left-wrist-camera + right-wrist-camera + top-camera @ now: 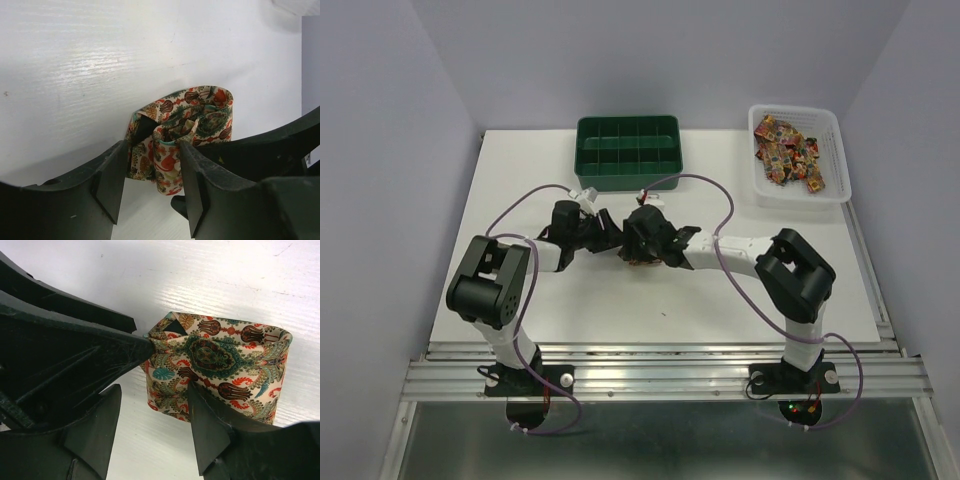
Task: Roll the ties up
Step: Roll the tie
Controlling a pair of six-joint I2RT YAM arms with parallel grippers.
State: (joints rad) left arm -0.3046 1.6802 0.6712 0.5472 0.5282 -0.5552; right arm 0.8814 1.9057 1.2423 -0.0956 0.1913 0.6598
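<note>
The rolled tie (220, 365) sits on the white desk (75, 75), in the middle, between my two arms. My left gripper (152, 185) has the roll between its fingers, but I cannot tell if it squeezes. My right gripper (155, 425) is partly open, holding nothing, one finger right by the roll. More ties (788, 150) lie in the white basket (800, 195).

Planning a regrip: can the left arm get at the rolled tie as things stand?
Probably yes: the left fingers stand apart on either side of the rolled tie, nothing between. The right fingers crowd it too.
</note>
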